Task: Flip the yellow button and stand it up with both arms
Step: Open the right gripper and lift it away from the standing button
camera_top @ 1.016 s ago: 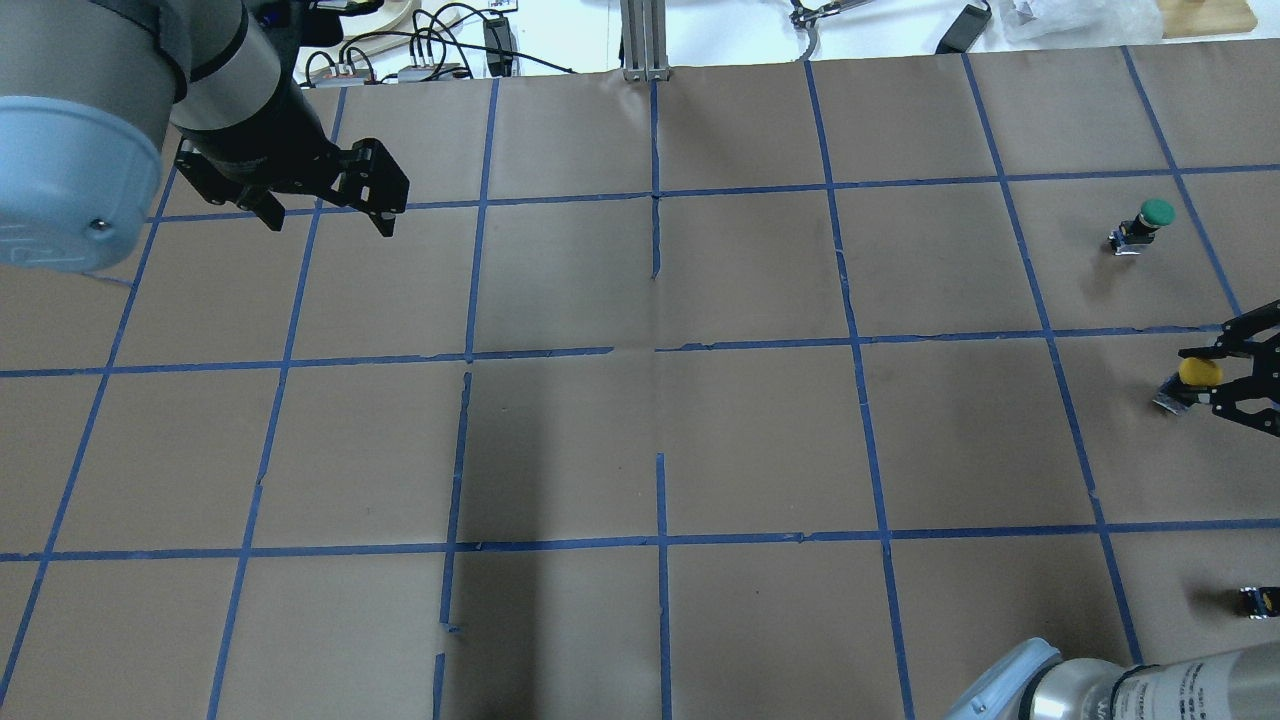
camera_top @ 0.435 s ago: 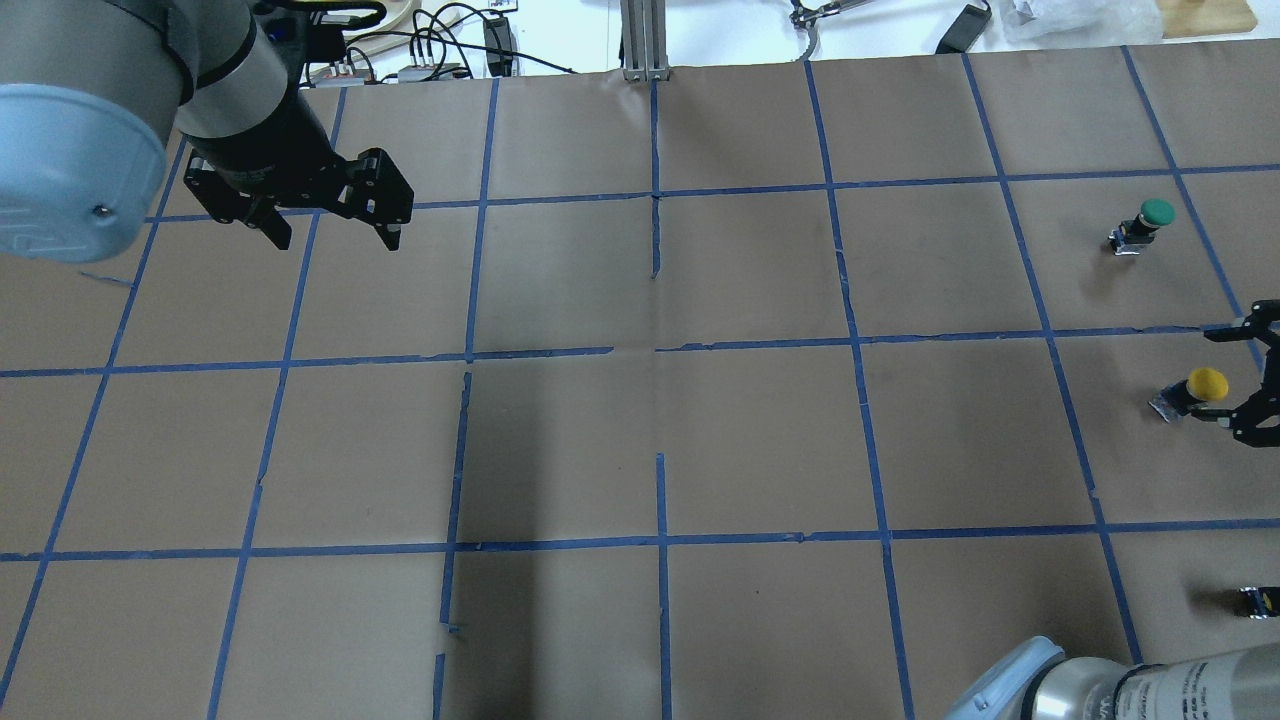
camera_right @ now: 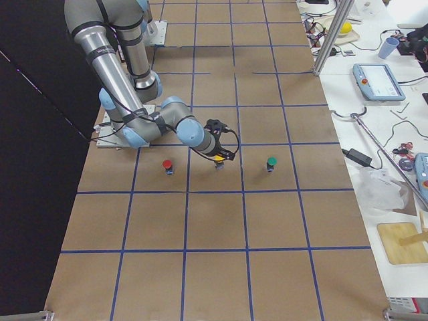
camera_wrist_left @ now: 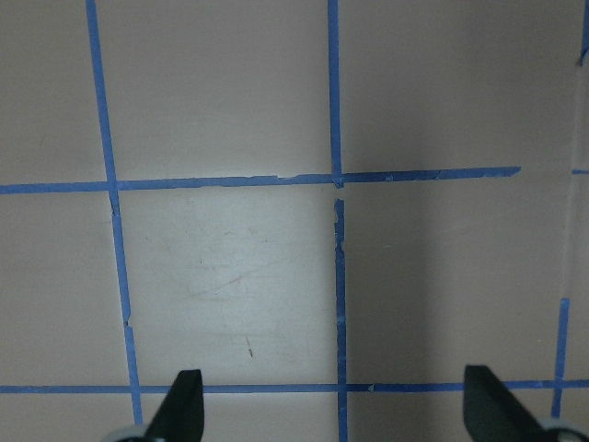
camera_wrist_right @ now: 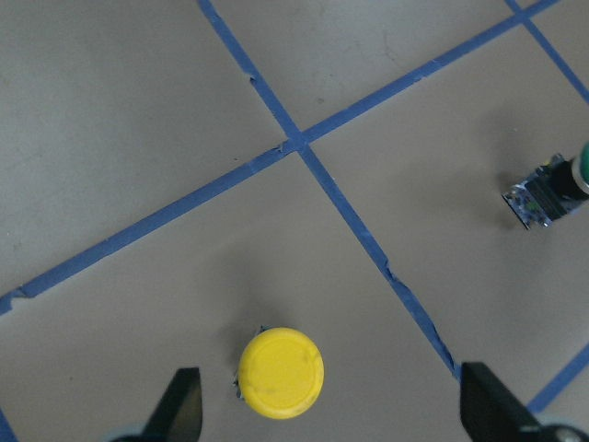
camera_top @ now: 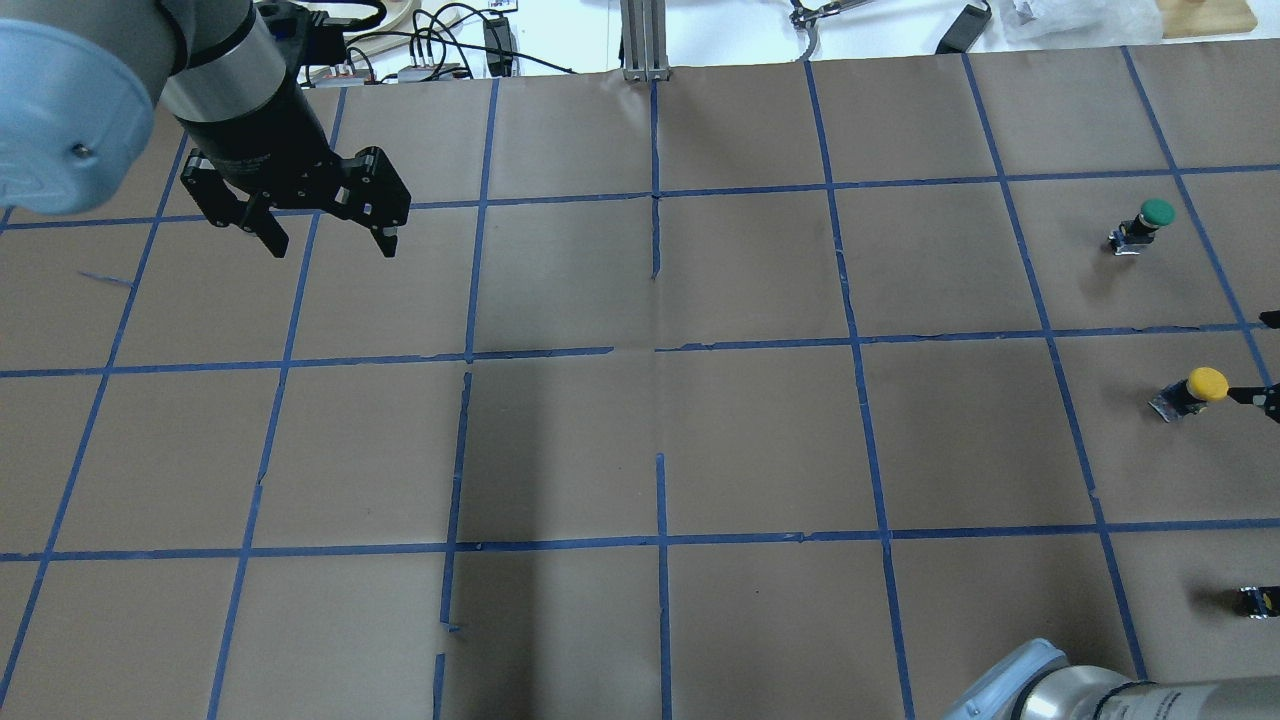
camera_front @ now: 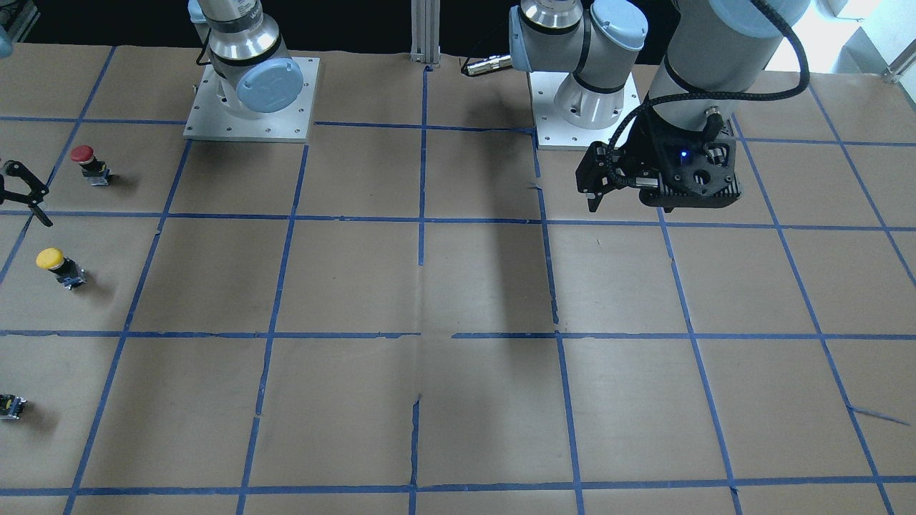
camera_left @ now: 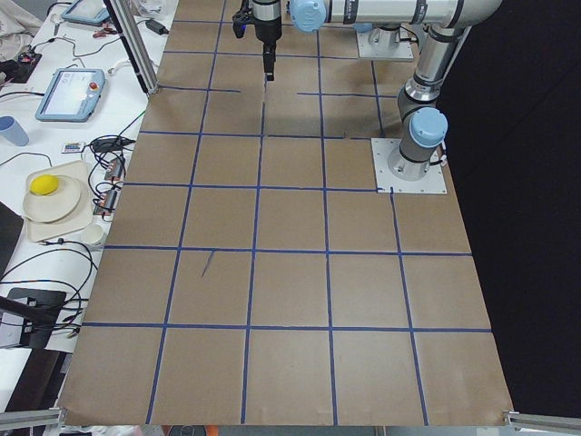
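Note:
The yellow button (camera_top: 1195, 390) stands upright, cap up, on the brown paper at the table's right edge; it also shows in the front view (camera_front: 57, 265) and the right wrist view (camera_wrist_right: 281, 373). My right gripper (camera_wrist_right: 333, 410) is open and empty. It hangs above and just behind the button without touching it, and only its fingertips (camera_top: 1245, 396) show at the overhead view's right edge. My left gripper (camera_top: 332, 245) is open and empty, and it hovers over the far left of the table, far from the button. It also shows in the left wrist view (camera_wrist_left: 336, 405).
A green-capped button (camera_top: 1150, 222) stands one square beyond the yellow one. A red-capped button (camera_front: 86, 159) stands one square nearer the robot. Blue tape lines grid the paper. Cables and devices lie past the far edge (camera_top: 430, 50).
My right gripper has opened from around the yellow button and pulled back to the right, almost out of the overhead view. The button stays standing. My left gripper has shifted slightly.

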Robot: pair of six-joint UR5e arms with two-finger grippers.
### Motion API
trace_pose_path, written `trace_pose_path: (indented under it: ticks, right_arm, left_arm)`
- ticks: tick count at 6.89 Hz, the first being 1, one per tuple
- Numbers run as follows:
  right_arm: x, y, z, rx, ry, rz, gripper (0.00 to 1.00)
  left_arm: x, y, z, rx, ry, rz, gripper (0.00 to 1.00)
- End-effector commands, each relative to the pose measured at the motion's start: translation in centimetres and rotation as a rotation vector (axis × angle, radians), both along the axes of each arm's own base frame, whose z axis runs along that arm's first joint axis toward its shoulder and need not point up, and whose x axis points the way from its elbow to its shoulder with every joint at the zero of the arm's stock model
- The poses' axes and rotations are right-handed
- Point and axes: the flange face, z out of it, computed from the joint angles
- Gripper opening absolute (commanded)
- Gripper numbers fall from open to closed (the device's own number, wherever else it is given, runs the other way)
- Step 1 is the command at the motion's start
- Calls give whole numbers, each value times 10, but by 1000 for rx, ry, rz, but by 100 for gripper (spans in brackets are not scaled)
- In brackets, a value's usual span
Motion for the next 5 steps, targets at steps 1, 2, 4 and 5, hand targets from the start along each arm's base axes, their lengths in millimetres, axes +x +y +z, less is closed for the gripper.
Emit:
trace_pose_path:
  ticks: [1,2,4,5]
  right_arm:
    - [18,4,37,64,-12,-281,99]
    - [29,-1,52,109,47,-338,99]
    - [41,-6,96,263,15,-594,100]
    - [49,-15,123,323,-51,-715,100]
  left_arm:
    - [0,-8,0,18,0,2,100]
    - [0,-9,0,16,2,4,100]
    - [-1,-10,-1,18,3,4,100]
    - [-1,-9,2,15,6,6,100]
